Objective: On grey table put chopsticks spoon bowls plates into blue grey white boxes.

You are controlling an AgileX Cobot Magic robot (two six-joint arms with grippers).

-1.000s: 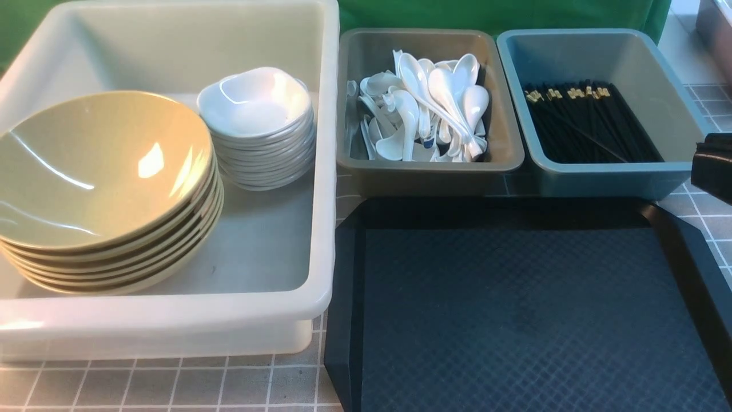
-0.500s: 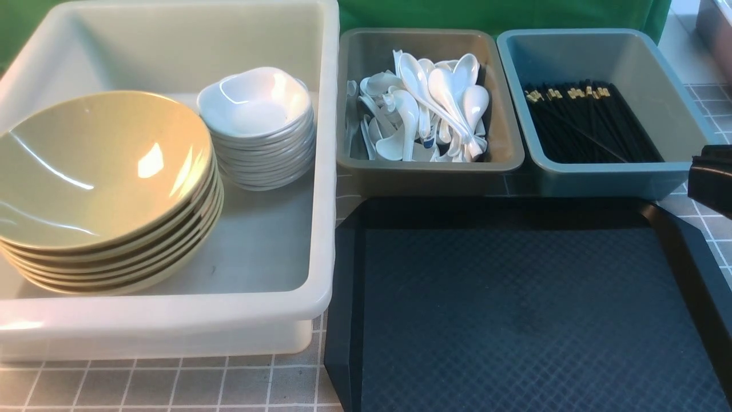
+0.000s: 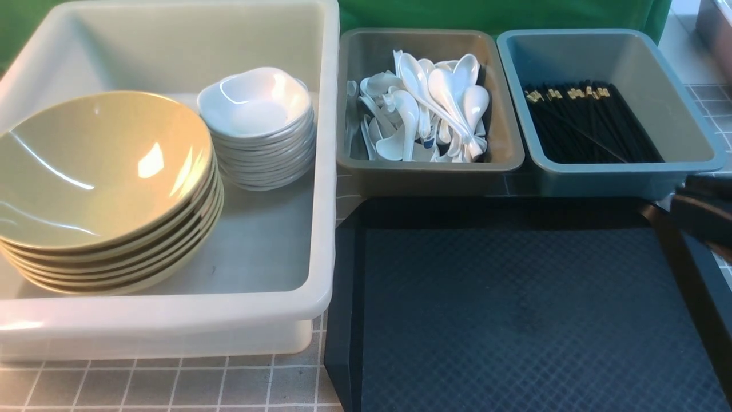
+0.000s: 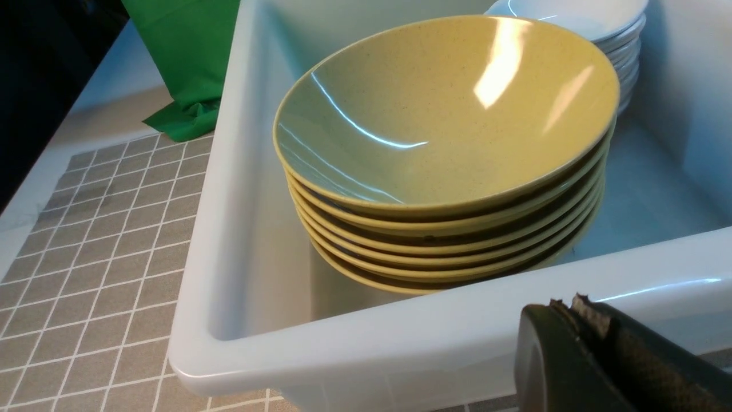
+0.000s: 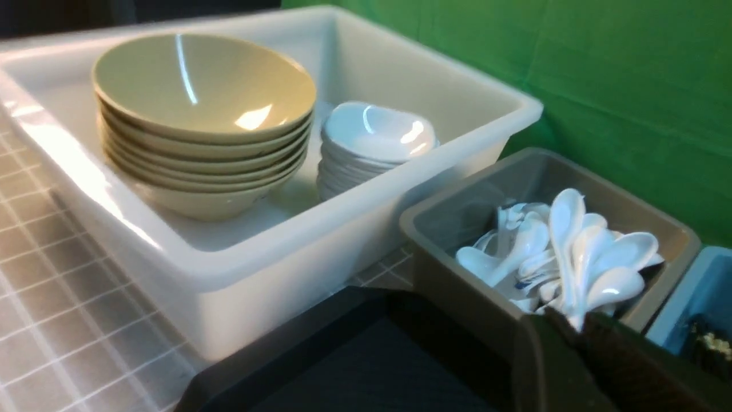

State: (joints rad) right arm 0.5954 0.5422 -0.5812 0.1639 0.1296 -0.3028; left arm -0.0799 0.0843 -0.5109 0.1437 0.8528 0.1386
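Observation:
The white box [image 3: 171, 320] holds a stack of yellow-green bowls [image 3: 97, 166] and a stack of white plates [image 3: 257, 103]. The grey box [image 3: 429, 171] holds a pile of white spoons [image 3: 429, 109]. The blue box [image 3: 617, 174] holds black chopsticks [image 3: 589, 126]. My right gripper [image 3: 680, 209] is at the right edge, in front of the blue box; in the right wrist view [image 5: 572, 323] it is shut and empty. My left gripper [image 4: 566, 303] is shut and empty, outside the white box's near wall [image 4: 400, 349], facing the bowls [image 4: 446, 114]. It is out of the front view.
A black textured tray [image 3: 514, 309] lies in front of the grey and blue boxes, with nothing on it. The grey tiled table [image 3: 143, 383] shows along the front and beside the white box [image 4: 103, 240]. A green cloth [image 4: 183, 57] hangs behind.
My right gripper has moved down and a little left at the right edge of the front view. Nothing in the boxes has moved.

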